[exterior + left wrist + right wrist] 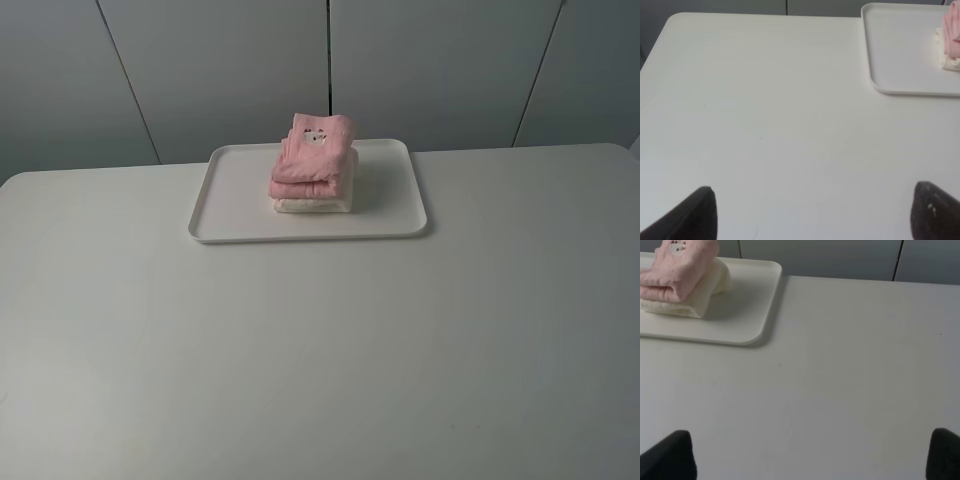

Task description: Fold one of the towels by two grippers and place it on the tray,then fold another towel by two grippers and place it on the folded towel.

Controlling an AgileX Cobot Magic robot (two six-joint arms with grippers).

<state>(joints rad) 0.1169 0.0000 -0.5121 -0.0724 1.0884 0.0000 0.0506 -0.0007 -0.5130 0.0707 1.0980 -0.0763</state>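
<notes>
pink towel point(313, 155) stacked on cream towel point(312, 204), both on tray point(240, 225).
my l gripper point(812, 215) & r gripper point(812, 457) hover low over bare table point(320, 350), jaws wide, holding nothing.

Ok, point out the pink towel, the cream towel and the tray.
pink towel point(312, 158), exterior high view, middle of its top fold.
cream towel point(311, 205), exterior high view, front edge showing under the pink one.
tray point(390, 205), exterior high view, bare floor right of the stack.

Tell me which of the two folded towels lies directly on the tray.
The cream towel lies directly on the tray. The pink towel, bearing a small white label, rests on top of it.
</notes>
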